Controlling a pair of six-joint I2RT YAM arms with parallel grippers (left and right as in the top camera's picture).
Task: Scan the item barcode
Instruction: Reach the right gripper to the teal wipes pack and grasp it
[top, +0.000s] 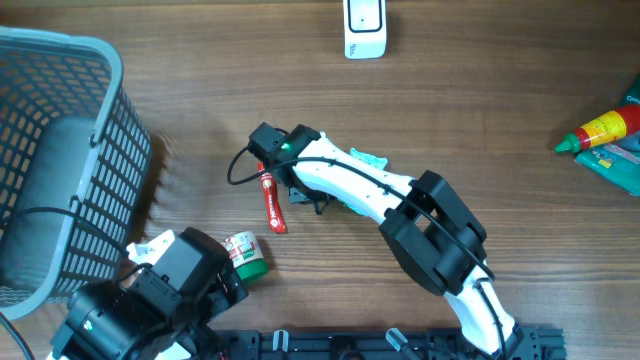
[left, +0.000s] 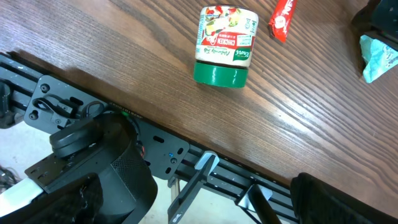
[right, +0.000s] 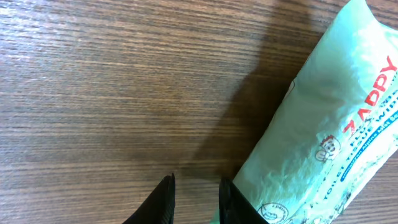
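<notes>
- The right gripper hangs low over the wooden surface, jaws drawn close, with a slit of bare wood between them and nothing held.
- The wipes packet, judged to be the item for scanning, lies flat just to that gripper's right, one corner beside the right finger. Its long axis slants away from the fingertips.
- It is soft pale-green film with red lettering on top; no barcode shows.
- The left gripper sits spread wide and empty, farther off.
</notes>
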